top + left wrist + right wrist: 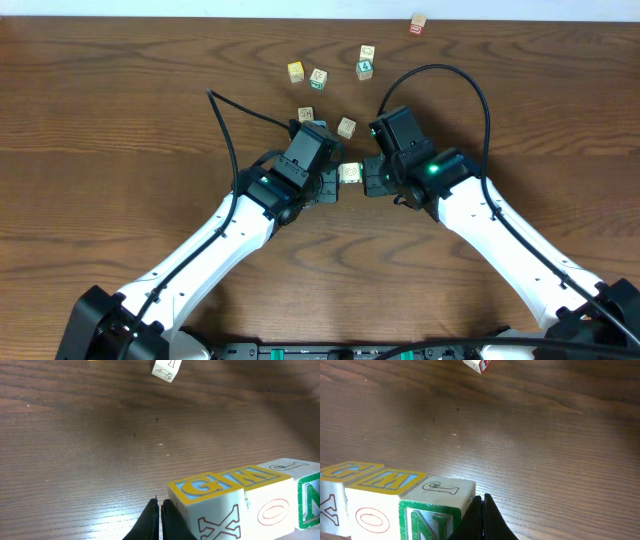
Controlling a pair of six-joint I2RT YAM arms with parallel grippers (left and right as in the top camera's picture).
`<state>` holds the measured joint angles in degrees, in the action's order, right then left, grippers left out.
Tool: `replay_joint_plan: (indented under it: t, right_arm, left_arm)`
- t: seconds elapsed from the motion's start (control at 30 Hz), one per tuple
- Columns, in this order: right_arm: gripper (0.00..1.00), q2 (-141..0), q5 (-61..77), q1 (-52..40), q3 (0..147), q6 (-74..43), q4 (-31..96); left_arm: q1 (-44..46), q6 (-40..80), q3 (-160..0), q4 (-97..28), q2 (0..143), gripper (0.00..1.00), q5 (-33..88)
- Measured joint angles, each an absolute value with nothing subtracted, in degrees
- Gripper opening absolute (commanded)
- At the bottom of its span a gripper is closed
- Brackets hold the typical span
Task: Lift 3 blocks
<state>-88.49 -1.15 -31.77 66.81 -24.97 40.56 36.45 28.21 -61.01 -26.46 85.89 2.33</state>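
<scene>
I'm squeezing the row of three blocks [235, 497] lengthwise: clenched left gripper [160, 512] pressing its left end, clenched right gripper [482, 510] its right end; whether it's leaving the counter [100, 450], I cannot tell.

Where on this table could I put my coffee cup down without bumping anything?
Bare table left of the left gripper and right of the right gripper. Crowded between them, where they press a row of blocks, and beyond, where loose cubes lie.
</scene>
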Motion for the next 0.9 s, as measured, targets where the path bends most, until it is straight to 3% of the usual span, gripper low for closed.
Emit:
replay_joint_plan:
  t: [0.9]
  right_arm:
    - [0.01, -96.8, -1.3, -30.8, 66.8, -25.0, 37.9]
  left_arm:
    - [36.4, 28.2, -60.3, -24.3, 90.7, 0.07, 1.3]
